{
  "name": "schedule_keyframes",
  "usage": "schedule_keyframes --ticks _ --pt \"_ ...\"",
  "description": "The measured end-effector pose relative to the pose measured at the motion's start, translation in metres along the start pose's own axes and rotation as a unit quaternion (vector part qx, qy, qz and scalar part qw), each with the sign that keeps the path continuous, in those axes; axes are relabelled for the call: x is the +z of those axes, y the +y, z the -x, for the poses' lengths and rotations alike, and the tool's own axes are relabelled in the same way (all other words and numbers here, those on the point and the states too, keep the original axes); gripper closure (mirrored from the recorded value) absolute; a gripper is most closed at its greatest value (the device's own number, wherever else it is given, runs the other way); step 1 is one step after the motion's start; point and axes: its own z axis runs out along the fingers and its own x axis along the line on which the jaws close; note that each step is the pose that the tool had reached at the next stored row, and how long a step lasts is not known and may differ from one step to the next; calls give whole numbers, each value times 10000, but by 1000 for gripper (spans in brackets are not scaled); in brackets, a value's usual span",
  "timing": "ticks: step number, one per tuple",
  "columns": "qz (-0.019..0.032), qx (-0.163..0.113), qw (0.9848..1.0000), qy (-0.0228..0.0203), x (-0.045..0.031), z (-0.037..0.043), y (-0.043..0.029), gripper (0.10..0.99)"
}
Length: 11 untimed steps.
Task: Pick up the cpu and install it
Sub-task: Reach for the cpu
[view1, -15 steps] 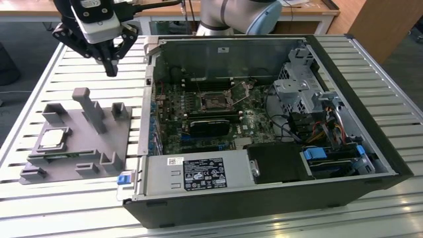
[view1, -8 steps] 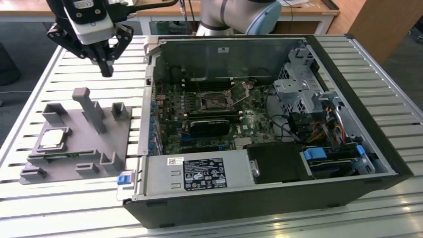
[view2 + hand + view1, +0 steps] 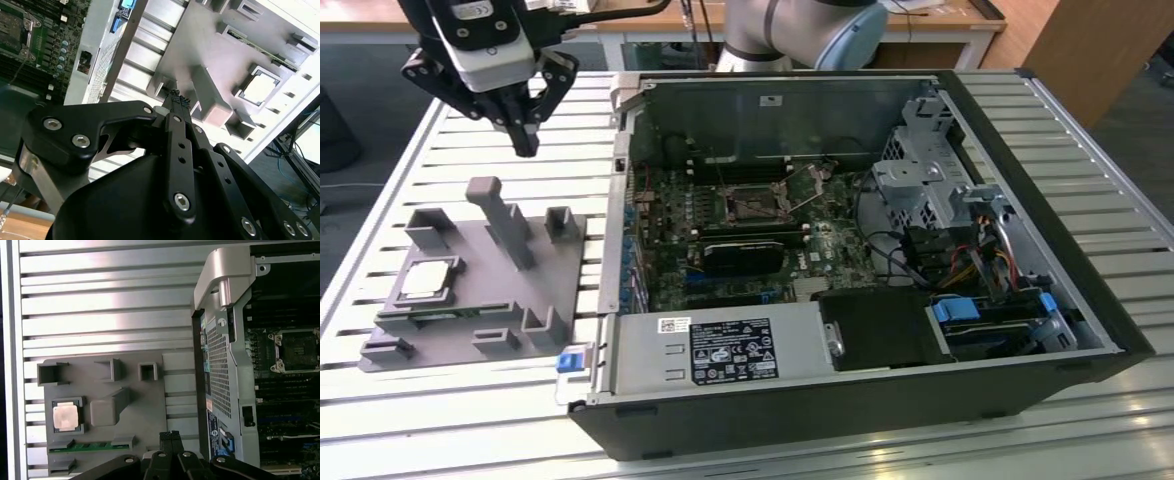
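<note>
The cpu (image 3: 430, 279) is a small silver square lying flat in a recess of the grey holder plate (image 3: 567, 262) on the slatted table, at the exterior view's left. Both wrist views show the cpu (image 3: 66, 416) (image 3: 259, 88) from above. My gripper (image 3: 523, 143) hangs high over the table behind the plate, well above the cpu and apart from it. Its black fingers are shut together with nothing between them, as the gripper (image 3: 171, 435) (image 3: 176, 98) shows in both wrist views. The dark metal-framed socket (image 3: 754, 205) (image 3: 295, 351) sits on the motherboard inside the open computer case.
The open case (image 3: 854, 400) takes up the middle and the exterior view's right, with a black heatsink block (image 3: 744, 253) and cables inside. On the holder plate a tall grey post (image 3: 507, 225) stands up, and a green memory stick (image 3: 90, 445) lies along one edge.
</note>
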Motion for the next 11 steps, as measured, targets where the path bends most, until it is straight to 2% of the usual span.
schedule_keyframes --ticks 11 --pt "-1 1 10000 20 21 -175 -14 980"
